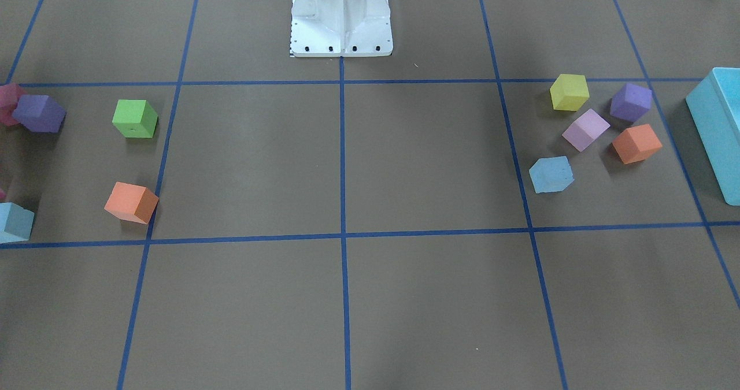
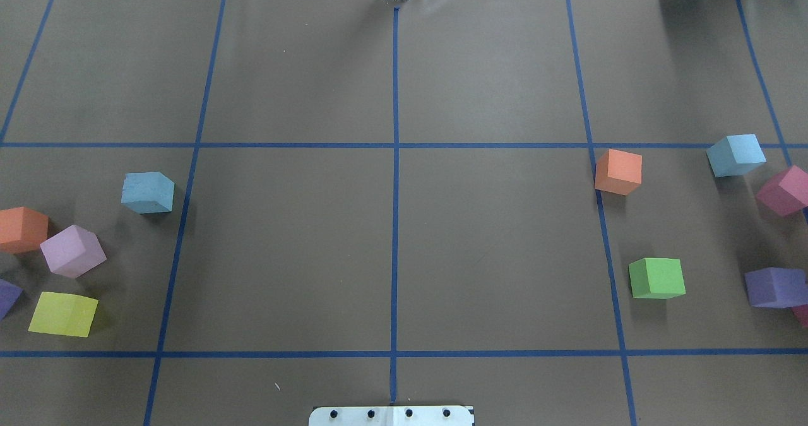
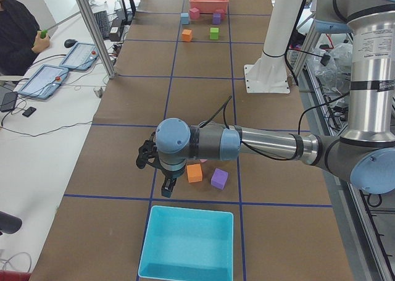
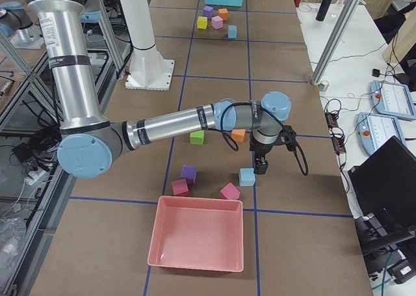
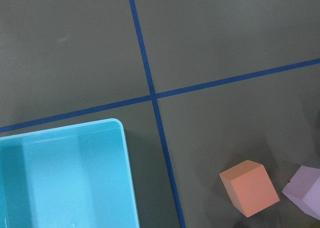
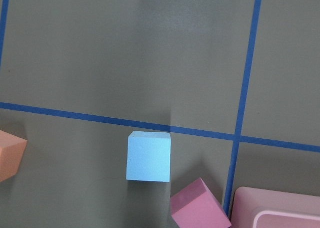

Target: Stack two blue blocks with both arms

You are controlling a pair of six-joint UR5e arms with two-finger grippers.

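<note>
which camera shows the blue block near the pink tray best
The right wrist view: the blue block sits close, whole and unblocked. Overhead shows it whole but small near the right edge; front-facing crops it at the left edge; exterior right shows it small; exterior left, tiny and far.

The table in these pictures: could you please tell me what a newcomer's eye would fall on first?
Two grey arms stretch low over the table: the left arm by the turquoise box, the right arm by the pink box. Bright cubes cluster at both ends, one blue block on the robot's left, the other blue block far right.
</note>
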